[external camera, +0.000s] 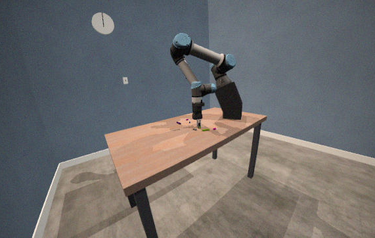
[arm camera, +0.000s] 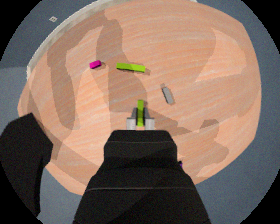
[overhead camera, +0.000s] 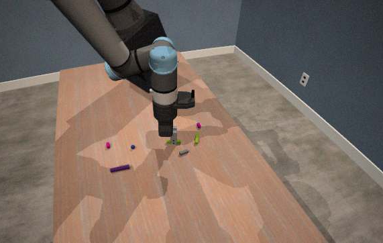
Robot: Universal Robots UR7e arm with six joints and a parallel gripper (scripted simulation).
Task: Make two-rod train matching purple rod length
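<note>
My gripper (overhead camera: 174, 141) stands straight down at the table's middle, shut on a lime rod (overhead camera: 174, 141) that lies flat on the wood; the rod shows between my fingers in the wrist view (arm camera: 141, 112). A second lime rod (overhead camera: 196, 137) lies just right of it and also shows in the wrist view (arm camera: 131, 67). A grey rod (overhead camera: 184, 152) lies just in front of the gripper. The blue rod (overhead camera: 133, 146) and a magenta rod (overhead camera: 108, 145) lie to the left. The purple rod (overhead camera: 120, 168) lies front left. A second magenta rod (overhead camera: 198, 125) lies behind the right lime rod.
The robot's dark base (external camera: 229, 100) stands at the table's far end. The table edges are far from the rods on all sides.
</note>
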